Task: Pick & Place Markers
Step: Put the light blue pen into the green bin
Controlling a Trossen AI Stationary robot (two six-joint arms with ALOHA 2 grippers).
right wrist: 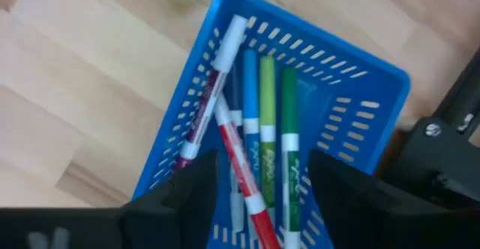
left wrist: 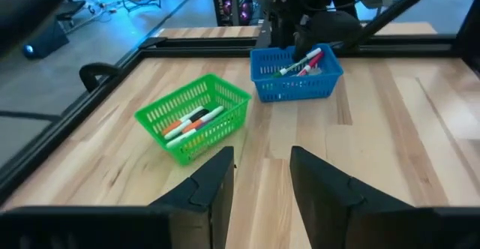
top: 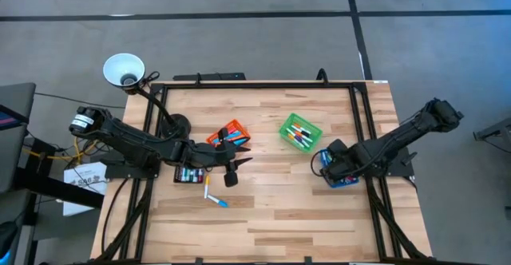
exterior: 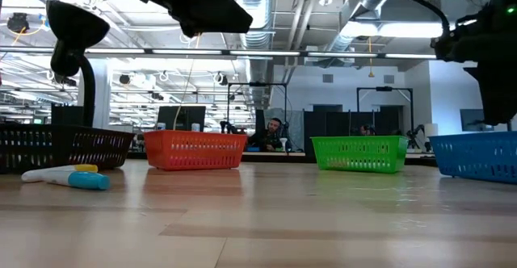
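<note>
while the left pincer (left wrist: 261, 181) gapes empty, the right pincer (right wrist: 262, 181) spreads above binned markers (right wrist: 259, 140).

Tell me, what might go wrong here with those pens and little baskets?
Two loose markers lie close together on the table, so the open left gripper above them might nudge one while grabbing the other. The open right gripper hangs right over the blue bin, which already holds several markers; it could bump the rim or jostle them.
</note>
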